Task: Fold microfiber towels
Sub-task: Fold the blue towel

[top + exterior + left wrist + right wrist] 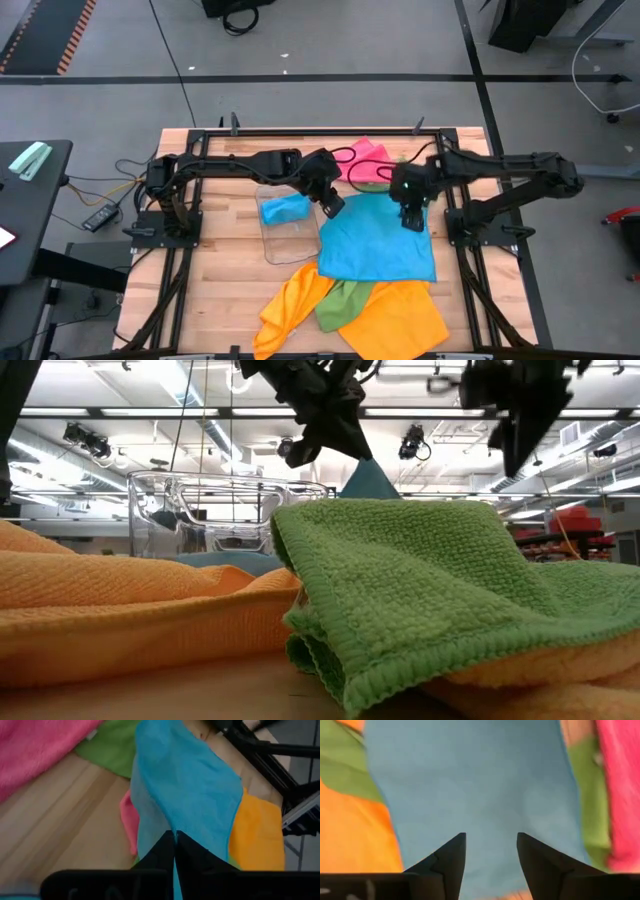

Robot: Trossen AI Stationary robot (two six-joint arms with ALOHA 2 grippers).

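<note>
A sky-blue towel (pixel 378 242) lies spread at mid-table. Its far left part rises in a peak (pixel 368 480) to my left gripper (pixel 331 203), which is shut on it. My right gripper (pixel 412 216) hangs open above the towel's far right part (pixel 485 785) and touches nothing. A second blue towel (pixel 285 209) lies folded in a clear plastic tray (pixel 272 245). Orange towels (pixel 395 318) and a green towel (pixel 340 303) lie bunched at the near edge. Pink (pixel 362 153) and green (pixel 372 178) towels lie at the far side. My left gripper pinches the sky-blue towel at its far left end (pixel 176 826) between its two shut fingers, coming from above. One layer or several, I cannot tell. That end is lifted into a peak below the fingers, and the rest of the towel (pixel 200 785) slopes down onto the table.
The clear tray stands left of the blue towel, close to my left gripper. Bare wood (pixel 225 290) shows at the near left. In the low view the green towel (pixel 420 590) and an orange towel (pixel 120 610) fill the foreground.
</note>
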